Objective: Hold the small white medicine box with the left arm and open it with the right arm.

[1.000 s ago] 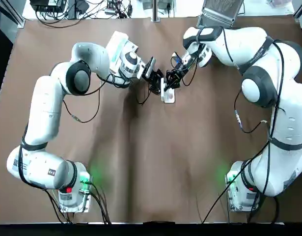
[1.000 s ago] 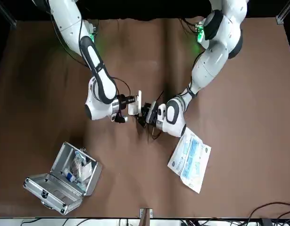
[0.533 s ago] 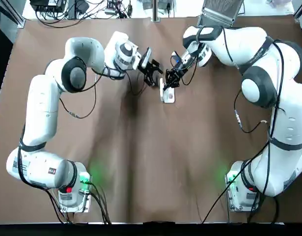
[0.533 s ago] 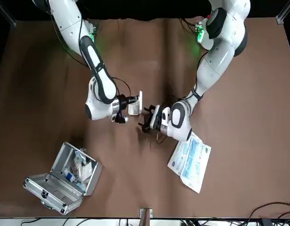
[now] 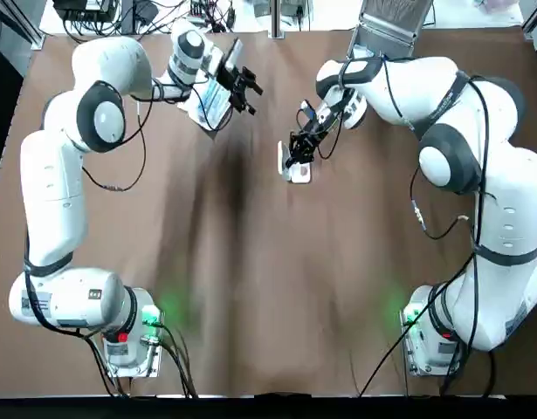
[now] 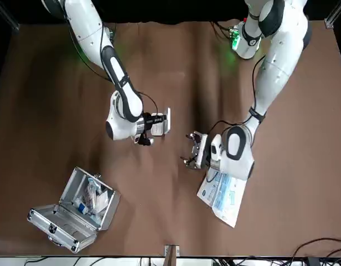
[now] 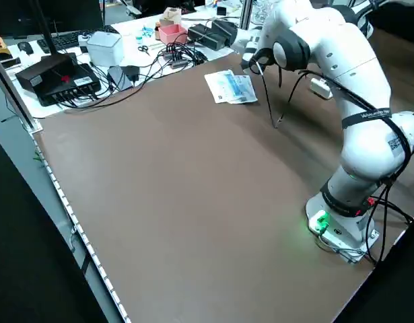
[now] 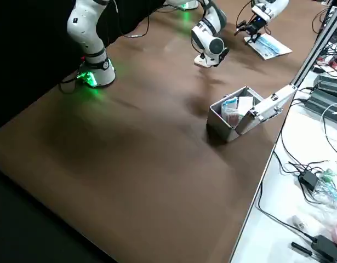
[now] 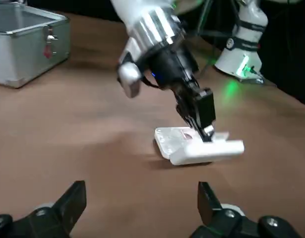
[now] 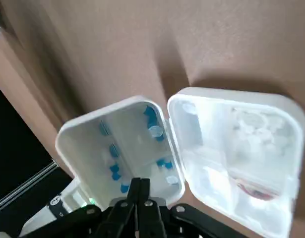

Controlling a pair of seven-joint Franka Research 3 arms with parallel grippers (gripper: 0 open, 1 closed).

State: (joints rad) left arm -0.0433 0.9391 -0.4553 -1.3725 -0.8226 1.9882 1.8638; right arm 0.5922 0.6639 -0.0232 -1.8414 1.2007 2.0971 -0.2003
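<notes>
White box [image 5: 299, 172] lid, right claw [image 5: 290, 157] (pinching)

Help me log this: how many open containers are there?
2: white medicine box mid-table, at the right pincer; metal case at the far edge, robot's right.

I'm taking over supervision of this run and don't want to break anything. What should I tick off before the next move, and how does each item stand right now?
1. Small white medicine box open: ok. Its lid is swung out, and the right wrist view shows the compartments.
2. Left gripper holding the box: not ok. It is open, empty and apart from the box, near the blue-and-white packet.
3. Right gripper grip: ok. Its fingers are shut on the edge of one half of the box.
4. Box supported: ok. It lies on the table.
5. Contents secure: cannot tell.
6. Metal case out of the way: ok. It sits apart from both arms.
</notes>
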